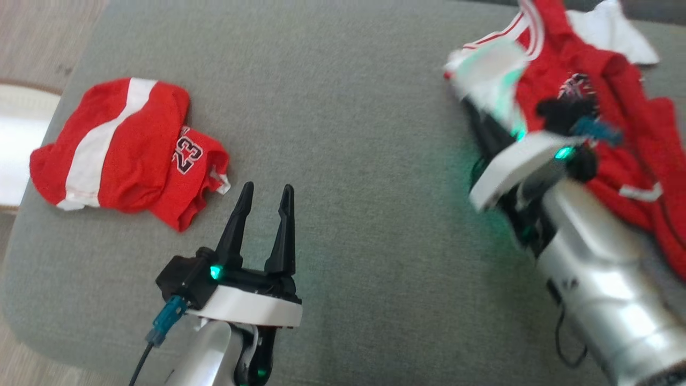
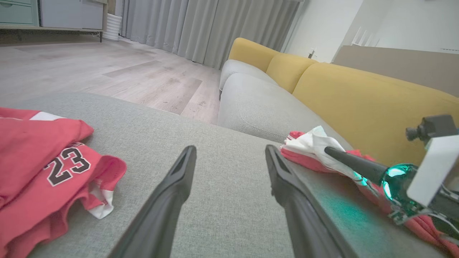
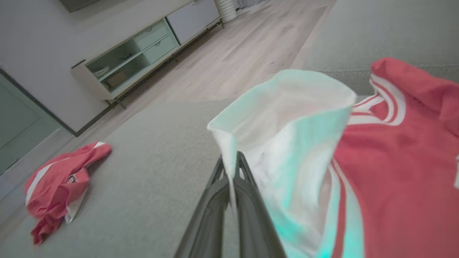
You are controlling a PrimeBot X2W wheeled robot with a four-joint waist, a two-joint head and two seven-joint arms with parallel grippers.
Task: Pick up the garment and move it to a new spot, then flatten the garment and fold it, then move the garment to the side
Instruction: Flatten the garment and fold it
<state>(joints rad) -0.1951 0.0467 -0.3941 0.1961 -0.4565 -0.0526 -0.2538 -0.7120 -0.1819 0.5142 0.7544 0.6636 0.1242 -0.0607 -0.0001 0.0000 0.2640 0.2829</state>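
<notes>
Wrist view shows right tool [image 3: 230, 158] pinching garment [image 3: 387, 150].

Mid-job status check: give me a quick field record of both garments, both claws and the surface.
crumpled red-and-white garment: on the robot's right, bunched, not yet flattened
folded red-and-white jersey numbered 23: on the robot's left, lying flat, no claw on it
right claw: shut on the crumpled red-and-white garment at its white edge
left claw: open, empty, over bare fabric between the two garments
grey fabric cushion: holds both garments, set well apart
</notes>
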